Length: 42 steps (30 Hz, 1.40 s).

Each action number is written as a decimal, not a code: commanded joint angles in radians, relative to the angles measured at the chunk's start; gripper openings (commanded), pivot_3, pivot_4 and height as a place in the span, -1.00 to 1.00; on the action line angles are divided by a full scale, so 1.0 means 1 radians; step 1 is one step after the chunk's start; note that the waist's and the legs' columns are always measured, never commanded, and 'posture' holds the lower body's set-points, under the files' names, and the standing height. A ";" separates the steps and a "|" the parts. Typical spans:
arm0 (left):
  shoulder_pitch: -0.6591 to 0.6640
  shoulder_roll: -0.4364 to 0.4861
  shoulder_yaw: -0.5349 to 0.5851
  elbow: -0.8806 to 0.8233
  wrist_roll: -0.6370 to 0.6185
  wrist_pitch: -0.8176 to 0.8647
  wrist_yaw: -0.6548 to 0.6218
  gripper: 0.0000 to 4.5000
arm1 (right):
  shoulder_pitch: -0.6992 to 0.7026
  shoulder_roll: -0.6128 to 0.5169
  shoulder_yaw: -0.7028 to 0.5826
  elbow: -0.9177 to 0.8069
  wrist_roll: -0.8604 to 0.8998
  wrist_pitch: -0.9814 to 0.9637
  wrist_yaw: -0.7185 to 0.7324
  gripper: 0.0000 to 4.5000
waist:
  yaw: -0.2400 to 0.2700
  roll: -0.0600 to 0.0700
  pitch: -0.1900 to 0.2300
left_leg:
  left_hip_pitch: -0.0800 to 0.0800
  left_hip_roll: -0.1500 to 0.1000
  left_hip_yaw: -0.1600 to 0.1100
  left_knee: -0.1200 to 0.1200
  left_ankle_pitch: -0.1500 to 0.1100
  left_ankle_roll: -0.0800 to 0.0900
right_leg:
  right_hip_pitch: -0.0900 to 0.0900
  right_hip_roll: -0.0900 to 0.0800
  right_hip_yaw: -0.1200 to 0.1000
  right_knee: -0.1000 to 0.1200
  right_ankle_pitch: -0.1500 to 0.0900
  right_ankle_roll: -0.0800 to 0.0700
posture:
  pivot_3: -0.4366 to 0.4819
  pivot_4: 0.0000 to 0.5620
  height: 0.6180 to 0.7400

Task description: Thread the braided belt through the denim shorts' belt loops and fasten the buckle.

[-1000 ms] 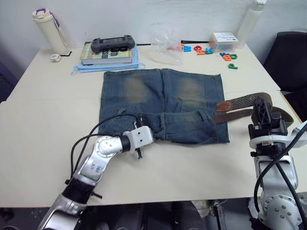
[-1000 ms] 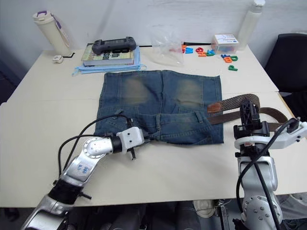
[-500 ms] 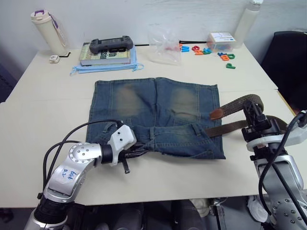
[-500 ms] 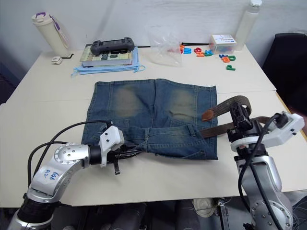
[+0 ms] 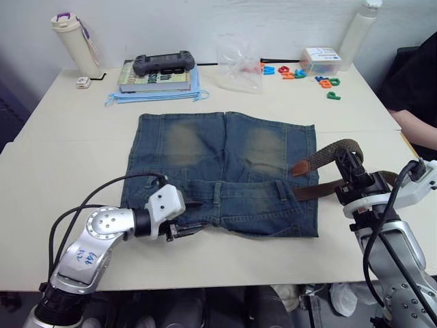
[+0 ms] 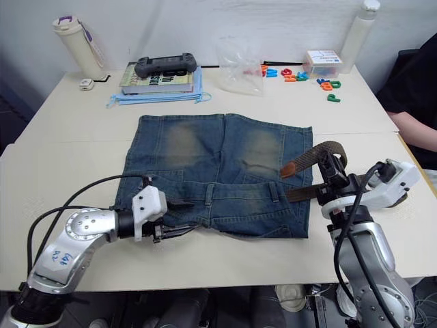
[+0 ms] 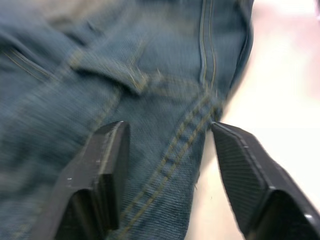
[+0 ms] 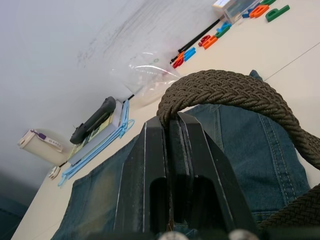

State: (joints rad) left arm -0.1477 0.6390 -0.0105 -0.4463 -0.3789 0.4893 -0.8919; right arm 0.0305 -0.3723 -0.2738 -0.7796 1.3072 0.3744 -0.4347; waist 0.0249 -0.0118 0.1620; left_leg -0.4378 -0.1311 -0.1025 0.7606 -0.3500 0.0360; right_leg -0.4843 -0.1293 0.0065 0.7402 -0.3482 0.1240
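While left pincer (image 7: 167, 150) gapes over denim shorts (image 5: 225, 164); right pincer (image 8: 169, 125) clamps braided belt (image 8: 235, 92).

Cream table (image 5: 61, 157). Denim shorts (image 5: 225, 164) flat, between left gripper (image 5: 183, 217) and right gripper (image 5: 343, 162). Beyond them: bottle (image 5: 74, 44), book (image 5: 153, 77), plastic bag (image 5: 237, 58), coloured letters (image 5: 326, 83), small box (image 5: 319, 57).

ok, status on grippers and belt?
Left gripper open, straddling the blue denim shorts' waistband edge. Right gripper shut on the dark-brown braided belt, looped beside the shorts. Nothing blocking.
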 commanded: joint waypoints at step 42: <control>-0.045 -0.044 -0.009 -0.007 -0.235 0.042 -0.002 0.27 | 0.001 0.209 0.150 0.226 -0.229 0.192 0.030 -1.00 | -0.001 0.000 0.000 | 0.001 0.000 0.000 0.000 0.000 0.000 | 0.000 0.000 0.000 0.000 0.000 -0.001 | -0.05 -0.47 -0.32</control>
State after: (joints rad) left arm -0.1798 0.6002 -0.0082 -0.4519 -0.6235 0.5481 -0.9060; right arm 0.0379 -0.1694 -0.1277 -0.5400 1.0645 0.5501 -0.3976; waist 0.0240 -0.0115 0.1621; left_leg -0.4374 -0.1313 -0.1025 0.7608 -0.3499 0.0355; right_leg -0.4842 -0.1294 0.0066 0.7408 -0.3482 0.1232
